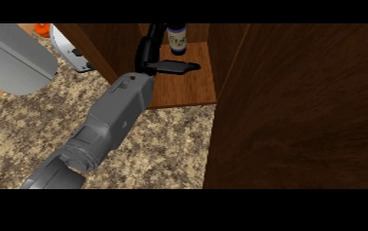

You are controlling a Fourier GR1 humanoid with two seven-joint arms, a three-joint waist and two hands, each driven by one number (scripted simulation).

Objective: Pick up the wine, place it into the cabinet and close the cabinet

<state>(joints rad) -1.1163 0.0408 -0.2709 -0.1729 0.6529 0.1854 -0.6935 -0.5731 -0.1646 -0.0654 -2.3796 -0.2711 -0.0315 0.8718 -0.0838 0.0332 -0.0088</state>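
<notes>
Cabinet [191, 86]: dark brown wood, standing on the counter [173, 142], which is speckled stone. The cabinet is open, its floor board bare at the front.
Cabinet door [287, 108]: swung out on the cabinet's right side, a broad dark panel.
Wine bottle [176, 39]: upright inside the cabinet, far back on the floor board, dark glass with a pale label.
Left hand [149, 54]: black, inside the cabinet opening, on a grey forearm coming from the counter in front of the cabinet. Fingers run straight back just beside the bottle's left side, thumb [178, 67] stuck out flat in front of the bottle. The hand is spread apart, curled round nothing; contact with the bottle cannot be told.
Left of the cabinet: a large grey rounded object [22, 59], a white object [68, 47] and a small orange object [42, 28].
</notes>
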